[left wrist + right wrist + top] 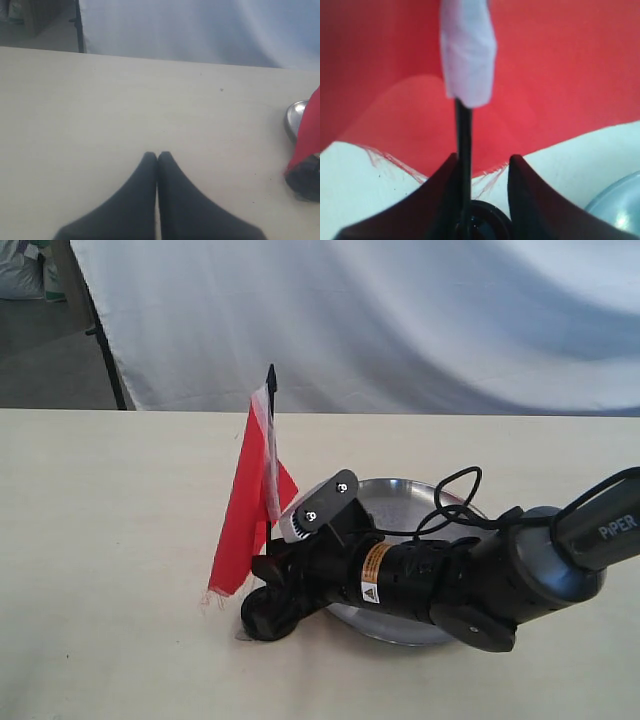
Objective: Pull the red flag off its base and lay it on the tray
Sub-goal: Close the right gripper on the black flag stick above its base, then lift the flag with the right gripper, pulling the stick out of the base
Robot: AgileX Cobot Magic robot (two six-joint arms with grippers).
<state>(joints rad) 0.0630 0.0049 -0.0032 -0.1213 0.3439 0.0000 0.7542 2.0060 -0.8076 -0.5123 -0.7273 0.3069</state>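
Observation:
The red flag (245,510) stands upright in its black base (265,618) just left of the steel tray (400,495). My right gripper (268,585) reaches across the tray to the foot of the flag. In the right wrist view that gripper (483,157) is open around the black stick (464,130). The stick lies against one finger and a gap separates it from the other. The base (485,220) sits right below, and the white strip (467,55) hangs over red cloth. My left gripper (157,155) is shut on nothing over bare table, far from the flag (307,135).
A white cloth backdrop (400,320) hangs behind the table's far edge, with a dark stand leg (105,340) at the back left. The tray's rim (292,117) shows at the edge of the left wrist view. The left arm is outside the exterior view.

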